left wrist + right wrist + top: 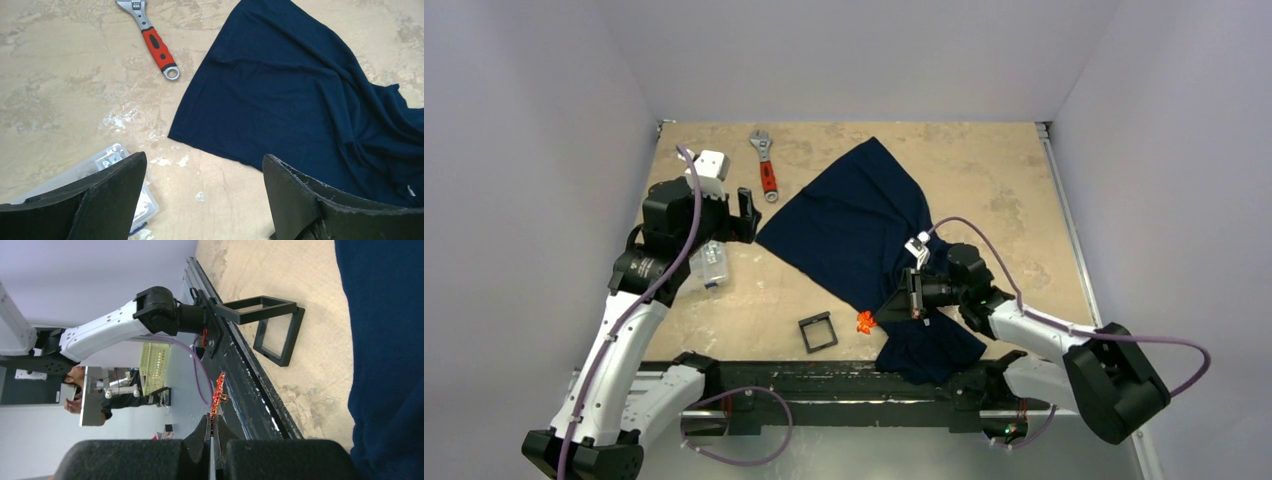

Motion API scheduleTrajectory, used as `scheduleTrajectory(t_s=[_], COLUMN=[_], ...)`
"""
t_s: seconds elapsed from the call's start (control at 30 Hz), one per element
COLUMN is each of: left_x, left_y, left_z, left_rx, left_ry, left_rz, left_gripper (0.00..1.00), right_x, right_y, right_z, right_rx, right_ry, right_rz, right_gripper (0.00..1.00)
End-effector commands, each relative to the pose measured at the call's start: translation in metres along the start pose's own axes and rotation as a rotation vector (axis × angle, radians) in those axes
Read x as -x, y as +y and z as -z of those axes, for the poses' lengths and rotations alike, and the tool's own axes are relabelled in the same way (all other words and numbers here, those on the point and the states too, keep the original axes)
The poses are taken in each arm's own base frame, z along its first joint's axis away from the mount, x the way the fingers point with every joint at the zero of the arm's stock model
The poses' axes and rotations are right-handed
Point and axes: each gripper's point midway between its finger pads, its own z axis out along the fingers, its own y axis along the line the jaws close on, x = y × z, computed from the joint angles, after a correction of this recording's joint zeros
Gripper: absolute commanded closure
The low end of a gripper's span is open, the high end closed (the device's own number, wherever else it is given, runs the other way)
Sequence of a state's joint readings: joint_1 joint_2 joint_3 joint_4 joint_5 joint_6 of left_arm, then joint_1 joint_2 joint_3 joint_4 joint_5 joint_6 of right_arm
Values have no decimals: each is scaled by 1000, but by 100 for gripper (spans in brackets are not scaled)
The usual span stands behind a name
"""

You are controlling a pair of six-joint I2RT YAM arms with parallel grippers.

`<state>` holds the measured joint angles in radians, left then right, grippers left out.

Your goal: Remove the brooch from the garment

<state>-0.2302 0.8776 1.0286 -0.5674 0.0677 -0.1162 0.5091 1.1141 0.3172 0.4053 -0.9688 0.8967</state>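
The brooch (864, 321) is a tiny bright orange-red ornament, seen edge-on in the right wrist view (218, 394). My right gripper (879, 312) is shut on it and holds it just left of the garment's near part, clear of the cloth; in the wrist view the gripper (212, 426) pinches its lower end. The garment (864, 225), a dark navy T-shirt, lies crumpled across the table's middle, and shows in the left wrist view (300, 85) and at the right of the right wrist view (385, 340). My left gripper (742, 212) is open and empty, above bare table left of the garment (202, 170).
A wrench with an orange-red handle (767, 166) lies at the back, left of the garment (155, 45). A clear plastic box (708, 265) sits under the left arm (107, 160). A small black square frame (818, 332) lies near the front edge (275, 335).
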Motion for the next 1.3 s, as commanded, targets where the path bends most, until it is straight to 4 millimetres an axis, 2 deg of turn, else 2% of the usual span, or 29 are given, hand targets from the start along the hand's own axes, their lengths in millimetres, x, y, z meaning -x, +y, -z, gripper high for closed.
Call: scheduleTrajectory(t_s=[0.0, 0.2, 0.53, 0.67, 0.83, 1.27], left_x=[17, 25, 26, 23, 22, 14], left_y=[-6, -5, -5, -5, -3, -1], left_z=[8, 0, -9, -9, -3, -3], left_rx=[-21, -26, -41, -50, -51, -56], left_ry=[-30, -25, -8, -1, -9, -6], left_rz=[89, 154, 228, 264, 272, 304], left_gripper=[14, 14, 14, 14, 14, 14], right_x=[7, 7, -6, -8, -6, -1], right_y=[-2, 3, -9, -20, -17, -28], right_z=[-11, -32, -64, -81, -100, -123], right_rx=[2, 42, 9, -24, -22, -51], right_ry=[-43, -38, -28, -24, -26, -47], right_rz=[-7, -33, -85, -127, -158, -187], right_gripper=[100, 100, 100, 100, 100, 100])
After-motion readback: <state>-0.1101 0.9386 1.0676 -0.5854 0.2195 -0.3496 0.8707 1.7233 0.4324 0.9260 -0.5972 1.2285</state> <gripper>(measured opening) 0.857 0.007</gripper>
